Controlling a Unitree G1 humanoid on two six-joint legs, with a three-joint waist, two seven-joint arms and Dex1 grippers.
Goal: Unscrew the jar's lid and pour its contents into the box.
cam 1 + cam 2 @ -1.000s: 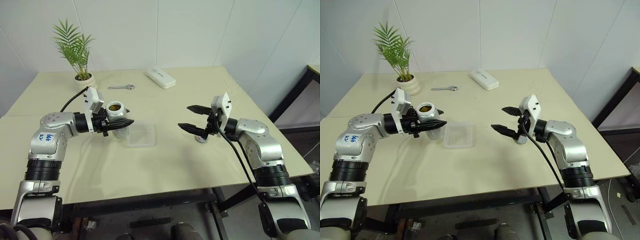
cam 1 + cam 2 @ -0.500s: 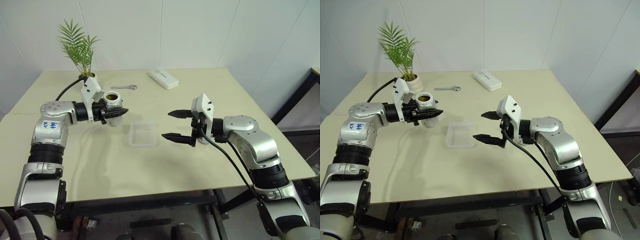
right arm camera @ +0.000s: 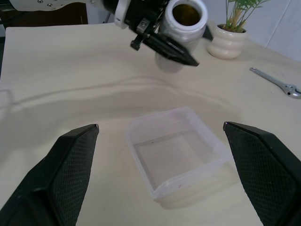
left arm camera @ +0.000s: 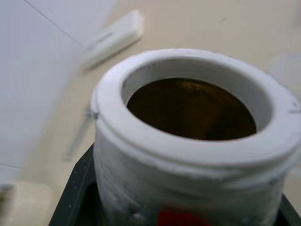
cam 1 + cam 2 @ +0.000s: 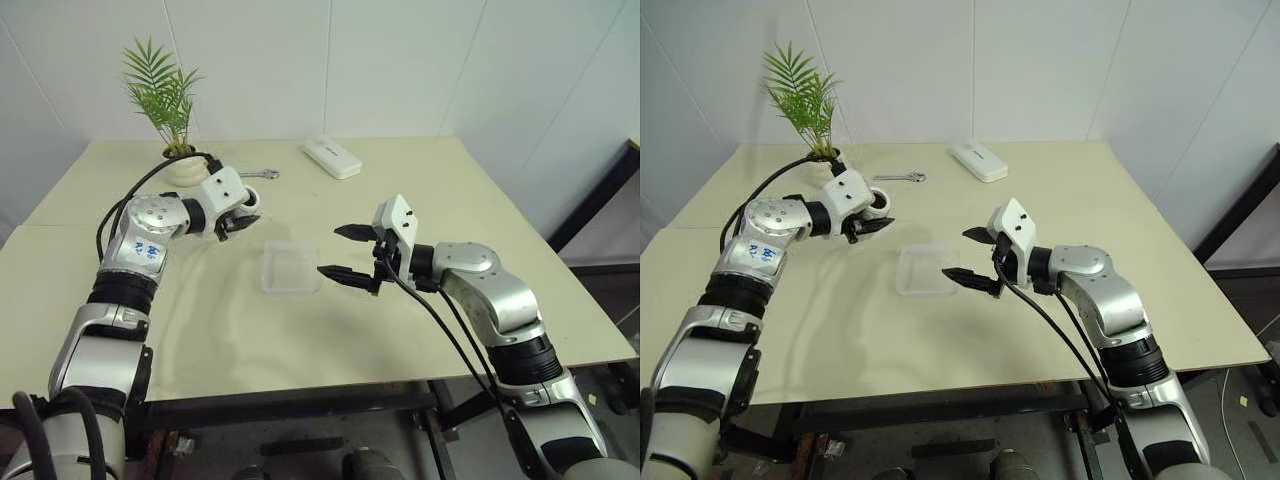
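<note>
Left end effector [image 3: 162, 40] grasping open jar [image 3: 184, 26] beside box [image 3: 176, 150]; right end effector [image 3: 160, 174] released (early tilt risks spilling onto tabletop [image 5: 400, 200]).

Pale cream table [image 5: 400, 330] on a dark metal frame [image 5: 300, 405] filled most of the room. White panelled walls [image 5: 400, 60] stood behind it. At 11 o'clock on the table, a small palm [image 5: 165, 95] in a white ribbed pot [image 5: 183, 170]. Toward 12 o'clock, a white oblong case [image 5: 332, 157], with a small wrench [image 5: 262, 174] near it. At 3 o'clock, a black frame edge [image 5: 595, 190]. Light was even.
</note>
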